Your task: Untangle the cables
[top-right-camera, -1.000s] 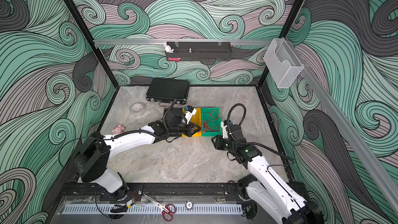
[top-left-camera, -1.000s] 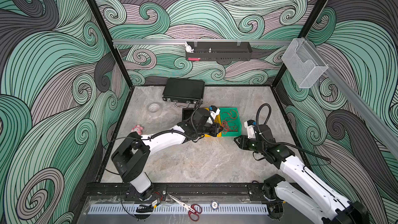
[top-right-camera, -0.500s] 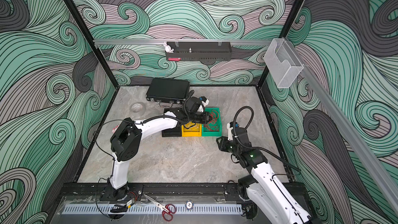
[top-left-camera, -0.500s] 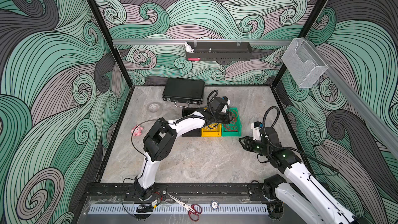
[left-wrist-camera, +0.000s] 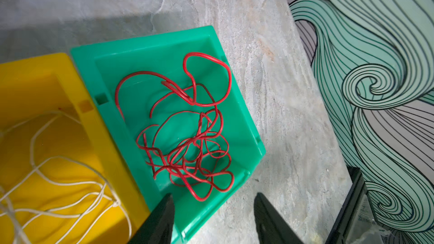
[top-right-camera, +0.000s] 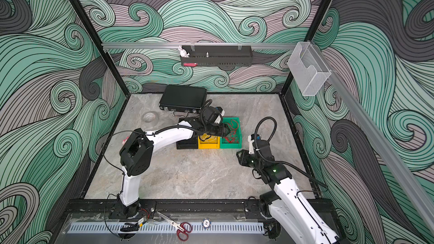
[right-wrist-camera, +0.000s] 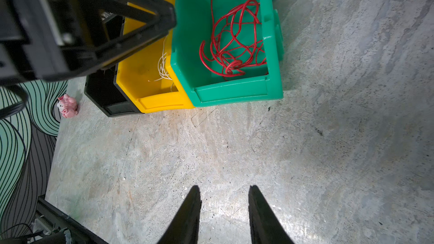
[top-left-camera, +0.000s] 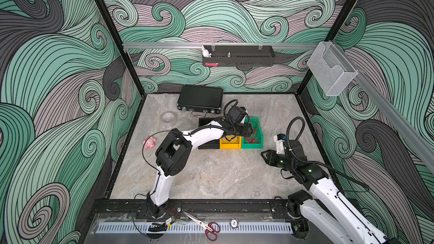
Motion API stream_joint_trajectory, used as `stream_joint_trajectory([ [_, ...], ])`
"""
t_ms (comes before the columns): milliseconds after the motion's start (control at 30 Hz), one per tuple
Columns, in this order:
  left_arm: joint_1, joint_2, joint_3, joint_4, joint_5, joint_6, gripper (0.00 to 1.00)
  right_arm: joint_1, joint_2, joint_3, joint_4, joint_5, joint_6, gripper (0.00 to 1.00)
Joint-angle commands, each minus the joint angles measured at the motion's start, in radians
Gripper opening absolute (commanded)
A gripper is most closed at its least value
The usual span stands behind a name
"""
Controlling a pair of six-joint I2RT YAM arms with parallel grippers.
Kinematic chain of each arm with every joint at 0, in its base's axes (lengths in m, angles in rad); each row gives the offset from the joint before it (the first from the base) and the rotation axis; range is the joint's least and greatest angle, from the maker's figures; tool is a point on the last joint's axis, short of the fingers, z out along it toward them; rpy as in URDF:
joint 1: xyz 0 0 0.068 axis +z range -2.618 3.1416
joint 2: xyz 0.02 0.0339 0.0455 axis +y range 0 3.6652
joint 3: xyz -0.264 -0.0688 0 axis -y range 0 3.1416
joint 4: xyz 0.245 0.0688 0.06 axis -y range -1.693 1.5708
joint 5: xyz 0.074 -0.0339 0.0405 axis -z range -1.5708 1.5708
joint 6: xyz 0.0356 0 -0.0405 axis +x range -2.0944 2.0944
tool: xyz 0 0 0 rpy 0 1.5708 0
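Observation:
A tangle of red cables point(left-wrist-camera: 202, 137) point(right-wrist-camera: 231, 64) lies in the green bin point(left-wrist-camera: 145, 41) point(top-left-camera: 252, 146) point(top-right-camera: 230, 146). White cables point(left-wrist-camera: 115, 204) point(right-wrist-camera: 163, 66) lie in the yellow bin point(left-wrist-camera: 35, 71) point(top-left-camera: 230, 146) beside it. My left gripper point(left-wrist-camera: 213, 195) point(top-left-camera: 250, 132) point(top-right-camera: 224, 130) hovers over the green bin's edge, open and with nothing between its fingers. In front of the bins, my right gripper point(right-wrist-camera: 223, 187) point(top-left-camera: 264, 154) point(top-right-camera: 239, 154) hangs open and empty above bare table.
A black bin point(right-wrist-camera: 105, 97) point(top-left-camera: 206, 145) adjoins the yellow one. Behind the bins lie a black case point(top-left-camera: 199, 98) and a tape roll point(top-left-camera: 168, 116). A pink toy point(top-left-camera: 149, 142) sits at the left. Scissors point(top-left-camera: 206, 226) rest on the front rail.
My left arm has lifted its elbow and carried its gripper over the green bin, where it has gone from shut to open. The right arm has drawn back slightly.

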Motion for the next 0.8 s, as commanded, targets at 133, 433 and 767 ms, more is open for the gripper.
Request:
stream_joint_trajectory([
  [133, 0.011, -0.298, -0.171, 0.002, -0.18, 0.067, 0.64, -0.009, 0.045, 0.058, 0.047, 0.145, -0.053, 0.47],
  [433, 0.282, -0.642, -0.525, 0.049, -0.33, 0.028, 0.86, -0.056, 0.221, 0.129, 0.301, 0.538, -0.132, 0.79],
  [767, 0.541, -0.805, -0.907, 0.393, -0.705, 0.339, 0.89, -0.137, 0.447, 0.026, 0.728, 0.808, -0.297, 0.99],
])
